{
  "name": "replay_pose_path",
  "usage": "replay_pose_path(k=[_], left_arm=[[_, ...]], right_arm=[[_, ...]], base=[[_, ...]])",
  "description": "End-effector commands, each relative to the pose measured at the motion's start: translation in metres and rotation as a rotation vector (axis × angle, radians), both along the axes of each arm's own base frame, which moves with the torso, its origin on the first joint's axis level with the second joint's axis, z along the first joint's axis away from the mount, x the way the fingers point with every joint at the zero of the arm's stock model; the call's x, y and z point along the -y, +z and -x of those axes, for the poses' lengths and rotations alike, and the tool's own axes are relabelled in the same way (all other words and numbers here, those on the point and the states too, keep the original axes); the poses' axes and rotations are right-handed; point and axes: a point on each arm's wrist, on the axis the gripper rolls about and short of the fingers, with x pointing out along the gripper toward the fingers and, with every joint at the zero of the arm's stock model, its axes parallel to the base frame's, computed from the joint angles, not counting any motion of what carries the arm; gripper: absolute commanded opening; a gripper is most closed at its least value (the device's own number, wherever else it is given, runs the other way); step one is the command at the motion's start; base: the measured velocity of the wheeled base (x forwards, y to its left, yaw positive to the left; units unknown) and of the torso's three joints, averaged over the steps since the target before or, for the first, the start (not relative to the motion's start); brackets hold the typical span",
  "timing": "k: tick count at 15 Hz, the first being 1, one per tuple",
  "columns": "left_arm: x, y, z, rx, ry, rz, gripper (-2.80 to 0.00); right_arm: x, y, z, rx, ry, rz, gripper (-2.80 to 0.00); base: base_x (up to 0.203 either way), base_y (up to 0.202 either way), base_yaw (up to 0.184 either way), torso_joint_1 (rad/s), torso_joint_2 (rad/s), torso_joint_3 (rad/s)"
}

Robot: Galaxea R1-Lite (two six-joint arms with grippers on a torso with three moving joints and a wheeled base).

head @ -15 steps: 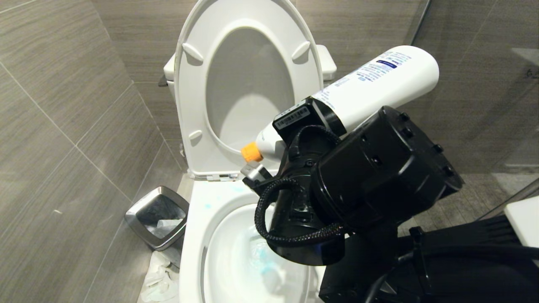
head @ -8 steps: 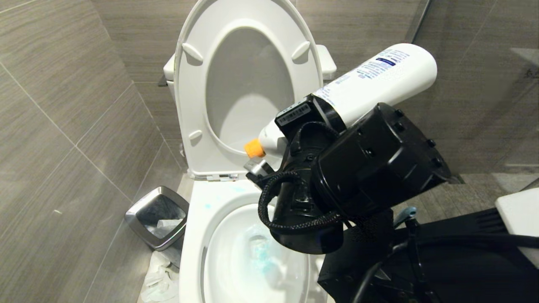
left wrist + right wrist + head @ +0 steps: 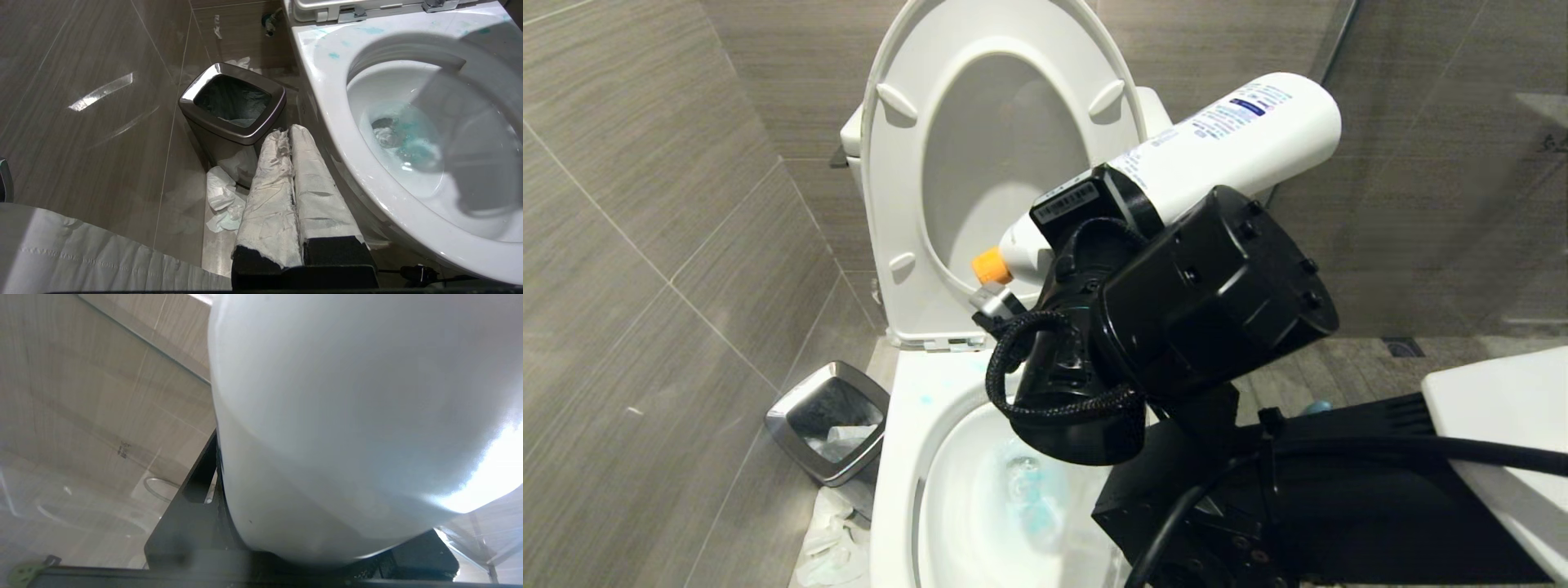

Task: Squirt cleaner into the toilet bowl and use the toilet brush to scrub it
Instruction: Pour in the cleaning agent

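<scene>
Tiled bathroom | right gripper (image 3: 1086, 237) over toilet bowl (image 3: 907, 457), jaws clamping tilted cleaner (image 3: 1225, 147) | left jaws closed

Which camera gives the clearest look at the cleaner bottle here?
The head view: the whole bottle shows there, tilted with its orange cap pointing down toward the toilet bowl, held in the right claw. The right wrist view shows only its white side, close up. The left wrist view misses it.
</scene>
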Motion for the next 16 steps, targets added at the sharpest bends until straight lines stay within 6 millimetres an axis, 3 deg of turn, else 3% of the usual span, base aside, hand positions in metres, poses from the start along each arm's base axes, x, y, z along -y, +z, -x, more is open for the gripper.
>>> replay_pose_path(k=[1, 5, 12, 16], left_arm=[[0.000, 0.000, 0.000, -0.003, 0.000, 0.000, -2.80], [0.000, -0.001, 0.000, -0.004, 0.000, 0.000, -2.80], [0.000, 0.000, 0.000, -0.002, 0.000, 0.000, -2.80], [0.000, 0.000, 0.000, -0.003, 0.000, 0.000, -2.80]], right_arm=[[-0.003, -0.002, -0.001, -0.006, -0.011, 0.006, -2.80], [-0.001, -0.001, 0.001, -0.049, -0.062, -0.022, -2.80], [-0.005, 0.001, 0.024, -0.159, -0.175, -0.218, -2.80], [-0.005, 0.006, 0.022, -0.151, -0.176, -0.240, -2.80]], base=[[0.000, 0.000, 0.000, 0.000, 0.00, 0.000], [0.000, 0.000, 0.000, 0.000, 0.00, 0.000], [0.000, 0.000, 0.000, 0.000, 0.00, 0.000], [0.000, 0.000, 0.000, 0.000, 0.00, 0.000]])
